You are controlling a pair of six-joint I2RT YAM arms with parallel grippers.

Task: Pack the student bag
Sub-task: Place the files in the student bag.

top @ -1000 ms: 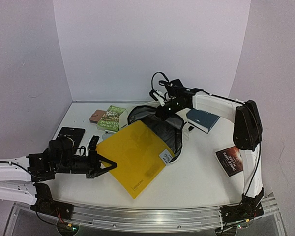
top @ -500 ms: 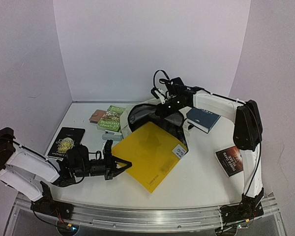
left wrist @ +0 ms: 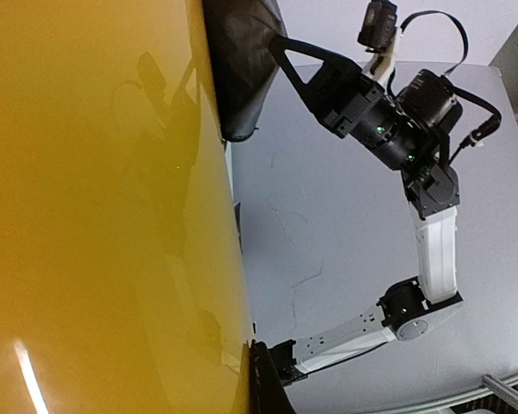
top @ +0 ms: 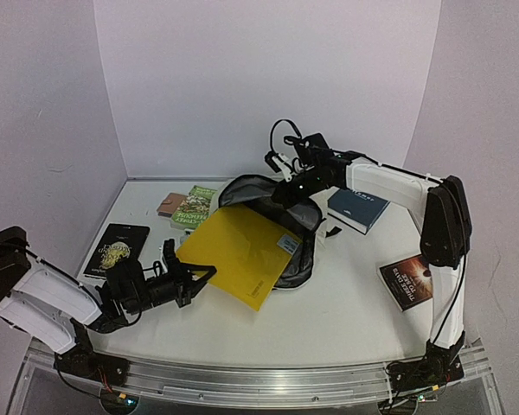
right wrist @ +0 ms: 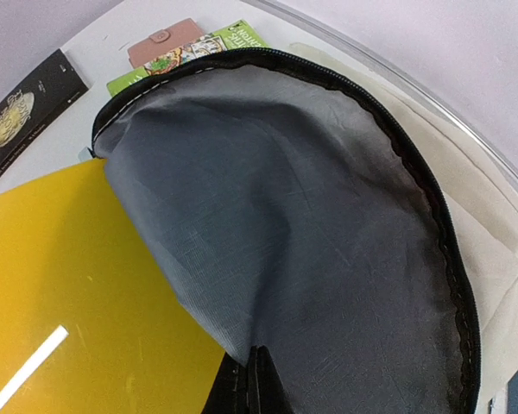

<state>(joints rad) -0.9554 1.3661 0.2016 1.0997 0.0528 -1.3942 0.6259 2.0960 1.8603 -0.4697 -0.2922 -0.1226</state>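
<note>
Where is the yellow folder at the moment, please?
In the top view the yellow folder is left of centre, gripped at its near edge by the left gripper, its far end inside the bag mouth.

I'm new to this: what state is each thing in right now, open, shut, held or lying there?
student bag: unzipped, mouth held open
yellow folder: held at its near corner, far end under the bag's flap
left gripper: shut on the yellow folder
right gripper: shut on the bag's grey lining
black book: closed, flat
green book: closed, flat
pink wallet: closed, flat
dark blue book: closed, flat
red-and-black book: closed, flat
</note>
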